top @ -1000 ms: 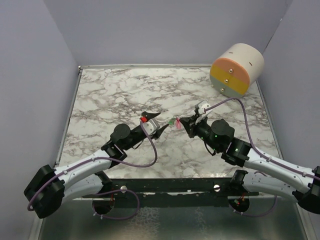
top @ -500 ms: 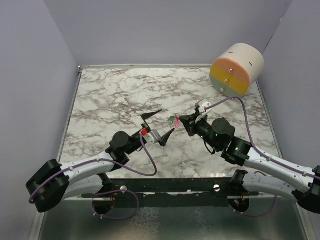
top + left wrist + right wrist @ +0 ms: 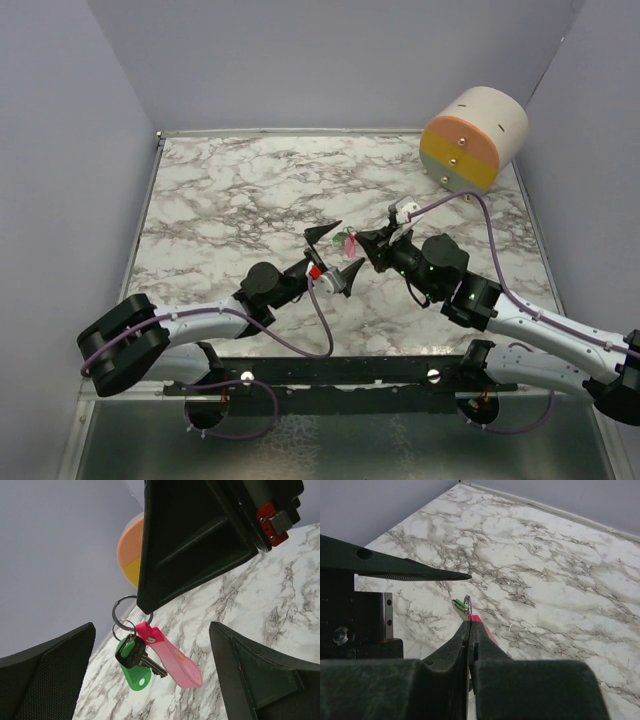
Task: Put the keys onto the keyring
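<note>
Your left claw [image 3: 338, 256] has just changed most. Over the last second it has sprung from half-closed to fully wide and slid a little further toward the centre of the table. Its two tips now stand either side of the hanging bundle without touching it, and it holds nothing.

Just past it, your right claw [image 3: 374, 246] has not changed. Its jaws are pressed flat together on the keyring [image 3: 113, 613], holding it up off the table just to the 3 o'clock side of centre.

The keys hang below that pinch. From the left wrist view, the green key [image 3: 133, 666] sits on a small inner ring and the pink strap [image 3: 172, 656] is looped on beside it at its 3 o'clock.

To my eye both are already threaded, so the task looks close to done. The wide claw reads as a release or a fresh approach, and I can't tell you which. Check that the pink one is fully on the wire before you let go.

The table [image 3: 230, 190] under them is white marble with grey veins, and it looks hard and slick. At 1 o'clock in the far corner a cream drum [image 3: 473, 138] with an orange and yellow face lies tilted on its side. Plain lavender-grey walls [image 3: 300, 60] close the space on three sides.
</note>
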Motion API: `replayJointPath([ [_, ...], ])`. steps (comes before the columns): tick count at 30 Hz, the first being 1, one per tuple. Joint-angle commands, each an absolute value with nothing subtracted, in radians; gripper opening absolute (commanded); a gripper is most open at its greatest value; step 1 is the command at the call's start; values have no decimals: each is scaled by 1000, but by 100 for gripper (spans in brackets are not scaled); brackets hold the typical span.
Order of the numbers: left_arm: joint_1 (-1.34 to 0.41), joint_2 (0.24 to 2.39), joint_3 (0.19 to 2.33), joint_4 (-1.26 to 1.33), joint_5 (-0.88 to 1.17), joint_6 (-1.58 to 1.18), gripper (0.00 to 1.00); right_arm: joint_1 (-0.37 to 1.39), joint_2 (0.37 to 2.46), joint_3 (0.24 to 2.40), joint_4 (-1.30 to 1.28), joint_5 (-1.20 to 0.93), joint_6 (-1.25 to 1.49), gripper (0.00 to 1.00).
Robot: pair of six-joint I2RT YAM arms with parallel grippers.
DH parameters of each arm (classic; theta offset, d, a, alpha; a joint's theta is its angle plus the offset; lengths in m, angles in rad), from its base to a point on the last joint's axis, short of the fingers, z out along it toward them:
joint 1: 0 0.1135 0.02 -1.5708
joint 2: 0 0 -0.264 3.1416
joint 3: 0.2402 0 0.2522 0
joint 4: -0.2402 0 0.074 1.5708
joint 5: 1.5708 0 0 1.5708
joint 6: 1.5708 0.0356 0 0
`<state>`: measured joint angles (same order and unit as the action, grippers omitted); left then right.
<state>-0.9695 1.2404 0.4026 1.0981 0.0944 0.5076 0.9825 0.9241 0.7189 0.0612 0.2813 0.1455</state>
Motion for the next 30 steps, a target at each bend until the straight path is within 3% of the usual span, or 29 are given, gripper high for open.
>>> replayJointPath([
  [1, -988, 1265, 442, 1187, 39, 549, 99, 988, 924, 756, 72, 256, 159, 1],
  [5, -998, 1280, 450, 1192, 15, 561, 99, 988, 918, 756, 71, 256, 160, 1],
  [13, -1004, 1302, 448, 1192, -15, 552, 85, 989, 903, 754, 70, 260, 161, 1],
  [30, -1005, 1305, 430, 1192, -21, 517, 39, 988, 893, 737, 103, 274, 171, 1],
])
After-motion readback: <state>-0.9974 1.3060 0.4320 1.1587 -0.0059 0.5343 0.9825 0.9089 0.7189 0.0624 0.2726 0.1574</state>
